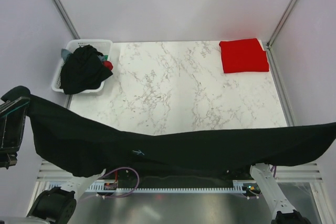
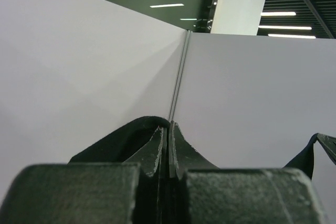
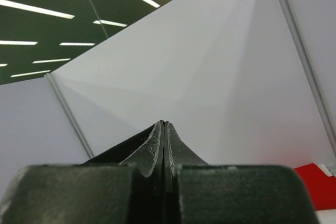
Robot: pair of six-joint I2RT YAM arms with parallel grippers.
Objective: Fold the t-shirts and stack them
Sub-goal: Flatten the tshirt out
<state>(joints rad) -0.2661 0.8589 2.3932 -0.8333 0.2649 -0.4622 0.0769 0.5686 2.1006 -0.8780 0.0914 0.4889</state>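
A black t-shirt is held stretched in the air across the near edge of the worktop, its light-blue starburst mark facing up and its middle sagging above the arm bases. The left gripper is pressed together on one end of the cloth, and the right gripper is likewise pinched shut on the other end, with black fabric seen bunched around both sets of tips. A red t-shirt lies folded at the far right corner, and further dark garments are heaped in the white basket at the far left. Only a thin fold appears to be caught in each pinch, so an end could be pulled free if the cloth is tensioned further or swung quickly. The drooping middle could be snagged on the arm bases or the cabling at the near edge if it is lowered where it hangs. If one end is brought down ahead of the other, the shirt would probably be laid skewed or wrinkled, and the fold would be spoiled.
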